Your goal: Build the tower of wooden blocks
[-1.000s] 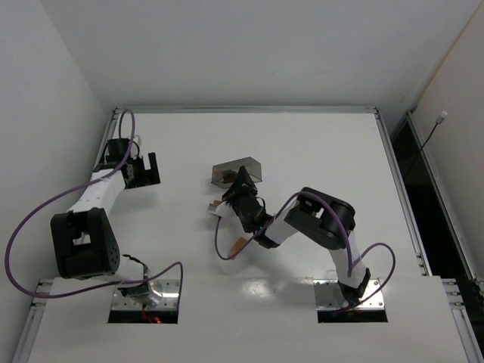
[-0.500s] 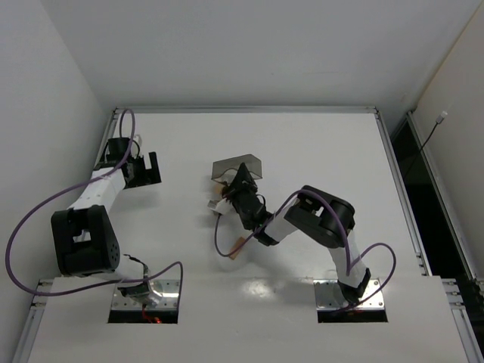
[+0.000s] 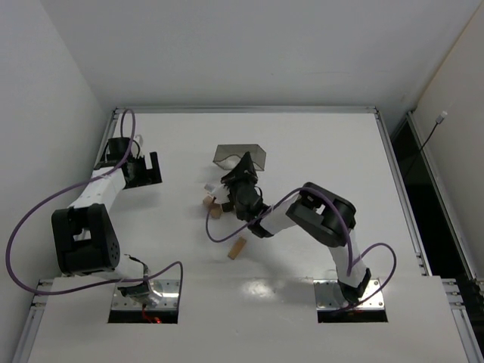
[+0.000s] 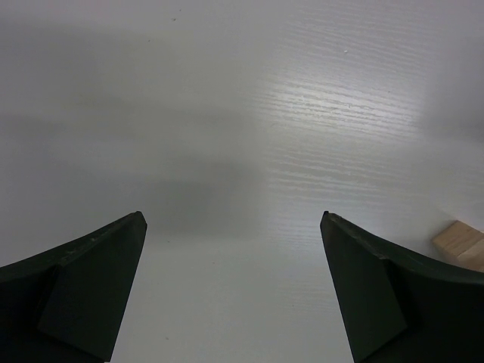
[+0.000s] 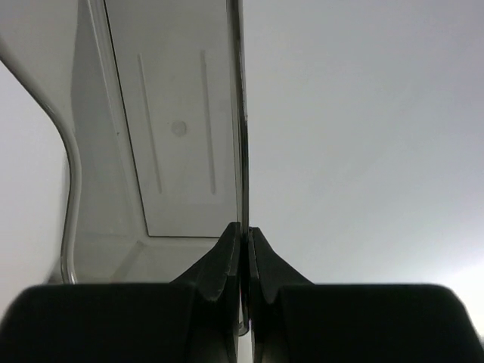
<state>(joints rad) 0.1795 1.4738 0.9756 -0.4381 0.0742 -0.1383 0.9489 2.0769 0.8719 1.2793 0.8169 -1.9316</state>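
At the left of the white table (image 3: 325, 144), the left gripper (image 3: 145, 162) is held with its jaws released and spread wide, nothing between them. In its wrist view only bare table is framed between the jaws, and a tan block (image 4: 458, 242) is glimpsed at about 4 o'clock, beside the right-hand finger.

The wood blocks are not stacked. A small cluster of wood blocks (image 3: 214, 207) lies near the middle of the table, at about 4 o'clock from the left gripper and well apart from it. It lies at about 8 o'clock from the right gripper (image 3: 244, 162), just beside it. A longer tan block (image 3: 237, 248) lies alone at about 6 o'clock from those jaws, nearer the arm bases. Whether a dark piece is among the cluster cannot be told.

The right gripper's jaws are clenched on the thin side wall of a translucent grey container (image 3: 240, 155), which is pinched edge-on between the two black fingers (image 5: 227, 257).

The table is edged by a metal rail (image 3: 242, 110) and enclosed by plain white walls; a fine grain and a soft glare are seen on its surface. Purple cables (image 3: 30, 219) are looped along both arms.

The blocks are of pale bare wood with squared edges. The container is of smoky plastic with a rounded rim, two moulded ribs and a small round mark on its base. The fingers are matte black.
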